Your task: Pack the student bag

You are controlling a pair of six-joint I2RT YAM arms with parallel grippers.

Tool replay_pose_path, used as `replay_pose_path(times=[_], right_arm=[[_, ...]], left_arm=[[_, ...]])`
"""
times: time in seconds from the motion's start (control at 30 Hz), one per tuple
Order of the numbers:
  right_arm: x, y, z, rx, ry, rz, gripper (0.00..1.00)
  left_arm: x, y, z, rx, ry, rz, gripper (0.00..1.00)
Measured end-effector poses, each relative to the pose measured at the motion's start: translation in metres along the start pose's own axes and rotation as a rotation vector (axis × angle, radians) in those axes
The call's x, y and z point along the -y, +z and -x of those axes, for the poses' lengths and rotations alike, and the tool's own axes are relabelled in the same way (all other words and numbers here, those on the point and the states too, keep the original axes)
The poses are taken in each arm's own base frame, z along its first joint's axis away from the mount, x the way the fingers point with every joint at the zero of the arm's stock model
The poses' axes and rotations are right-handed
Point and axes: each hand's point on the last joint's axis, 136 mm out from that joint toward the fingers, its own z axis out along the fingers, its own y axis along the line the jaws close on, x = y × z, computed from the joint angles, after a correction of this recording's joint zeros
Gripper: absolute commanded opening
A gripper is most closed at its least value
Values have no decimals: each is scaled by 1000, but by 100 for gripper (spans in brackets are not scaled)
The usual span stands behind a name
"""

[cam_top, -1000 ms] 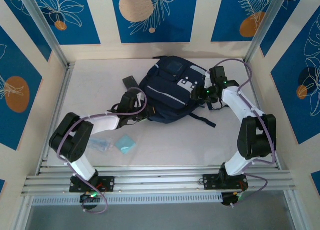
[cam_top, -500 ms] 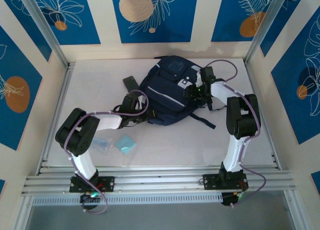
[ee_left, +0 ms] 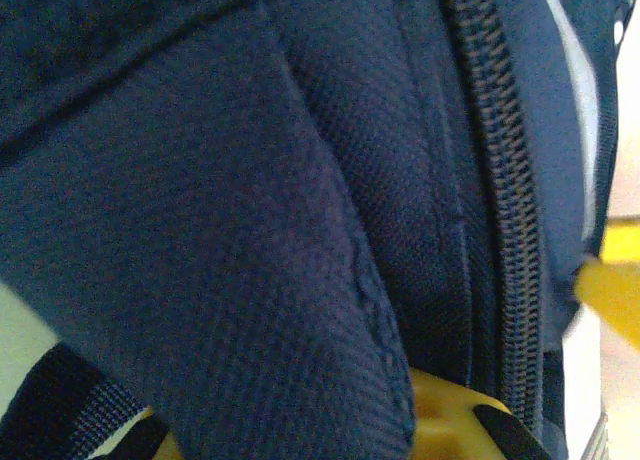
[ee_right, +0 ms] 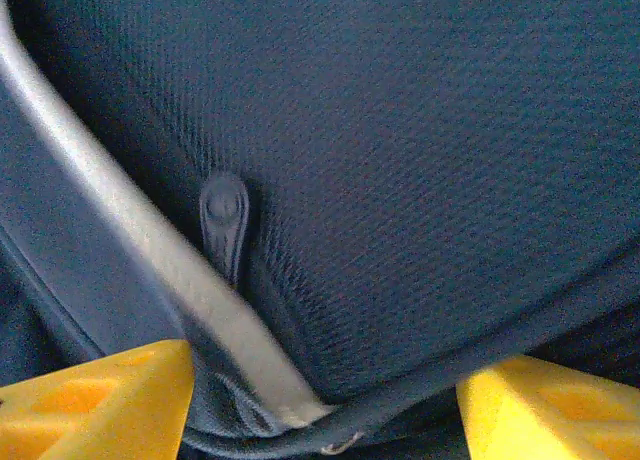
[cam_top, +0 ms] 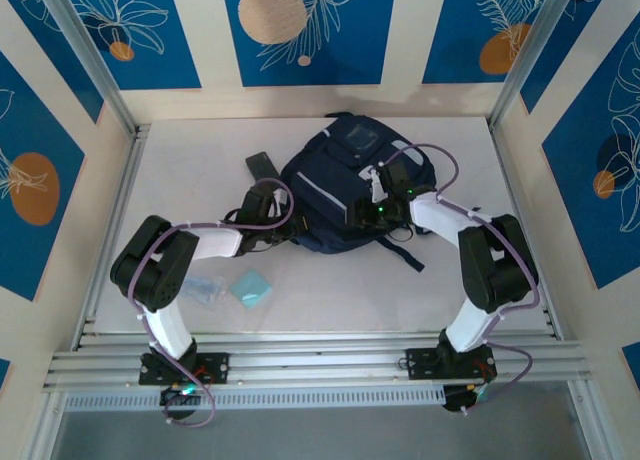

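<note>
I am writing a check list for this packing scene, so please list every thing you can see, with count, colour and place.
student bag: one, dark navy, middle of the table
flat rectangular item: one, black, just left of the bag
square packet: one, teal, near-left area
clear packet: one, transparent with bluish contents, left of the teal one
table: one, white
left gripper: one, yellow fingers, shut on the bag's near-left edge
right gripper: one, yellow fingers, open at the bag's near-right side

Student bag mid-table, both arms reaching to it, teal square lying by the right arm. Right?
One slip: the teal square lies by the left arm, not the right, as the top external view shows. The student bag and both arms are as you say.
</note>
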Motion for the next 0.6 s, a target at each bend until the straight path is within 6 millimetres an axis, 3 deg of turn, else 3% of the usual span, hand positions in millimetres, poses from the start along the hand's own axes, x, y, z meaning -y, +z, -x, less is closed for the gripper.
replay_pose_path(times=[0.17,0.27,0.4,0.6], right_arm=[[-5,-20,-7,-20,29,21,68],[3,-42,3,30,58,18,68],[31,-64,20,106,127,-46,67],[80,-65,36,141,313,-129,58]], left_arm=[[2,0,2,6,13,-7,0],[4,0,5,3,31,-3,0],[7,-3,16,-2,88,18,0],[33,-8,45,-28,252,43,0]])
